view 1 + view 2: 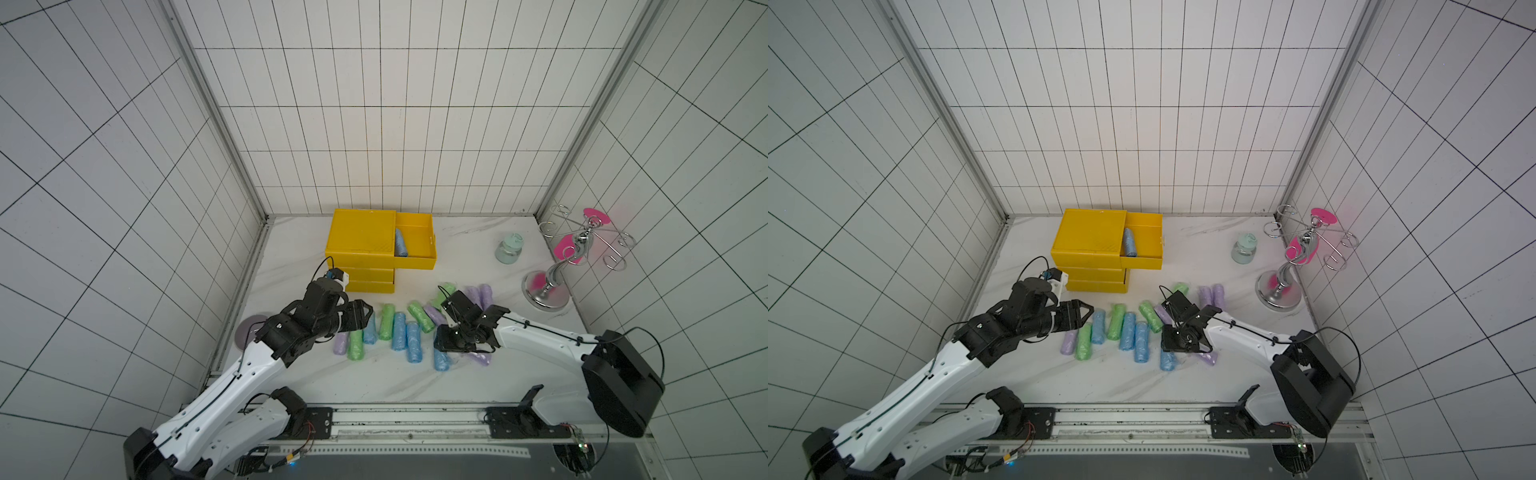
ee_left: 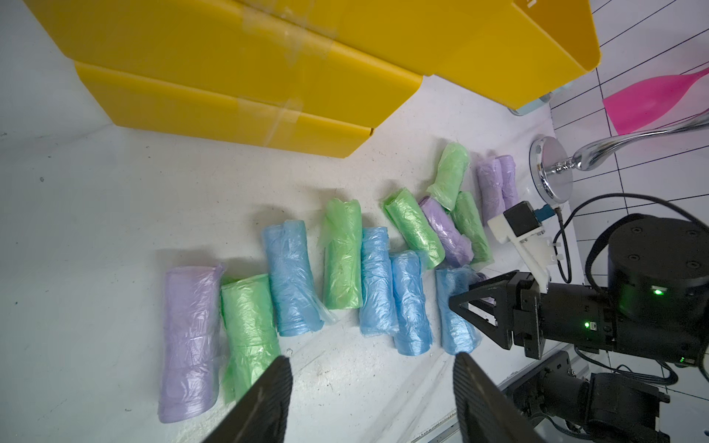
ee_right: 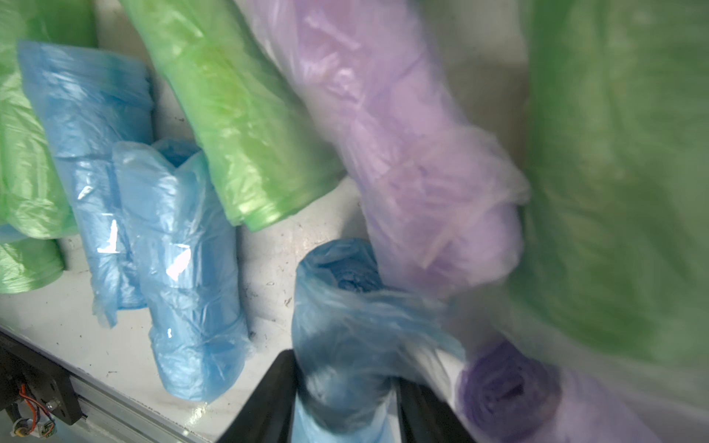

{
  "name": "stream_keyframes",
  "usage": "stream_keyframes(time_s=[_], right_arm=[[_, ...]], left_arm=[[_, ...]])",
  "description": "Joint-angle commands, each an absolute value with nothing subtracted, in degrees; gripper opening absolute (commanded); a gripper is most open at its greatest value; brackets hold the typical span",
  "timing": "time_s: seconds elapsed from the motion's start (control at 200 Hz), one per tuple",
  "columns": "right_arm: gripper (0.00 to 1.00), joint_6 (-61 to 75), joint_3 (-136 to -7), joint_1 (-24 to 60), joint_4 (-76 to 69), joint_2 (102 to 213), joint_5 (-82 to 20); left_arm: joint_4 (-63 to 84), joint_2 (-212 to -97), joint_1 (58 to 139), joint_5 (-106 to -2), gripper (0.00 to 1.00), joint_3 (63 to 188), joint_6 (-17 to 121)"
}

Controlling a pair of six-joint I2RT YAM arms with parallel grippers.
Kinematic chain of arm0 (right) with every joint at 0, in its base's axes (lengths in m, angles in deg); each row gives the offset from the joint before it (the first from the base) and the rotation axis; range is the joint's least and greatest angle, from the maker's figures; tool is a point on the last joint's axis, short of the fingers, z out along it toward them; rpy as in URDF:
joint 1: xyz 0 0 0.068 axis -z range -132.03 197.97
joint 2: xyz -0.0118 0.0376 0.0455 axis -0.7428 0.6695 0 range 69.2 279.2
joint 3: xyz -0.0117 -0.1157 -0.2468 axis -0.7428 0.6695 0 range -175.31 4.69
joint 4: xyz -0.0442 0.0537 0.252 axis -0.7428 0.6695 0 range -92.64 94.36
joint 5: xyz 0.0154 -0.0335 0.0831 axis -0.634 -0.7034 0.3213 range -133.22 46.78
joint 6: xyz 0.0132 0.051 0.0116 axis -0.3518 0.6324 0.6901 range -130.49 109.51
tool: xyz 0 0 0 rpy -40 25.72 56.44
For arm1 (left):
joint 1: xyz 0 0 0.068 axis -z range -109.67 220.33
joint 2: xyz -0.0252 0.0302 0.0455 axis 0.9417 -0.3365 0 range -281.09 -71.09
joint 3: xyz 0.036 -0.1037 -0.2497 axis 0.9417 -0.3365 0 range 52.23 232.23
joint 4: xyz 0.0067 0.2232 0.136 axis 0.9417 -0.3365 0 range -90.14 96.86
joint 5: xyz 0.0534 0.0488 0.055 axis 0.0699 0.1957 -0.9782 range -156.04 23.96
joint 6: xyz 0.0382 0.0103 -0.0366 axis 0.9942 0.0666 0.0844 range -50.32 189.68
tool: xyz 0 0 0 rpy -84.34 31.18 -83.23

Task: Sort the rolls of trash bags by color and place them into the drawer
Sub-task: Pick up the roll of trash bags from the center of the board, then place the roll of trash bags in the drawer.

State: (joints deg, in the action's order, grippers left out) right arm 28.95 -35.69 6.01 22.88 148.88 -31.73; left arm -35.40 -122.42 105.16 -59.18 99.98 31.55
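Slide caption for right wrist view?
Right gripper pinching a crinkly light-blue plastic roll beside a lavender roll and green roll.

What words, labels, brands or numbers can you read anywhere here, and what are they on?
No text can be read in any view.
open drawer: a small pale mark at the edge of the left wrist view, cut off, unreadable.
rolls of trash bags: plain plastic, no print visible.
jar: no label visible.
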Motion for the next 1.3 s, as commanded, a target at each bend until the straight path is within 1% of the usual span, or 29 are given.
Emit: stream_keyframes(time_s=[0.0, 0.1, 0.225, 0.345, 0.435, 0.5, 0.625, 0.835, 0.91, 1.004, 1.099, 1.294], right_arm=[[0.38, 29.1, -34.1, 5.2, 22.4, 149.9, -32.7], [0.33, 29.0, -34.0, 5.0, 22.6, 149.4, -33.3], [0.19, 29.0, -34.3, 5.0, 22.8, 149.2, -32.7], [0.11, 29.1, -34.7, 5.1, 24.2, 146.5, -32.4], [0.10, 28.9, -36.2, 5.0, 27.6, 142.8, -33.2], [0.07, 28.5, -37.6, 5.0, 30.4, 139.7, -33.9], [0.07, 27.2, -41.5, 5.7, 36.8, 134.5, -35.2], [0.07, 23.5, -53.0, 8.9, 45.6, 129.9, -35.6], [0.06, 21.9, -58.8, 9.8, 46.9, 131.2, -35.3], [0.06, 19.6, -66.7, 10.6, 47.6, 135.4, -34.1], [0.05, 17.3, -75.4, 11.2, 48.1, 141.3, -33.1], [0.05, 13.3, -92.5, 11.7, 48.5, 154.2, -32.5]], left_arm=[[-34.7, -122.0, 105.4, -60.3, 0.66, 99.8, 31.6], [-34.5, -122.1, 105.4, -60.4, 0.66, 99.8, 31.7], [-34.1, -122.4, 105.4, -60.2, 0.66, 99.9, 31.8], [-34.1, -122.6, 105.5, -60.4, 0.66, 100.9, 32.2], [-33.6, -122.5, 105.4, -61.3, 0.66, 102.0, 32.9], [-32.5, -122.2, 105.5, -62.1, 0.66, 102.6, 33.6], [-32.8, -123.4, 105.3, -62.7, 0.68, 106.2, 35.1], [-33.5, -128.8, 103.7, -60.7, 0.69, 114.0, 38.2], [-33.1, -130.3, 101.2, -58.1, 0.70, 116.6, 38.8], [-33.3, -132.3, 97.4, -55.0, 0.70, 120.1, 40.1], [-34.0, -134.5, 92.8, -52.4, 0.70, 124.1, 41.4], [-34.0, -138.5, 80.9, -45.4, 0.72, 131.0, 41.4]])
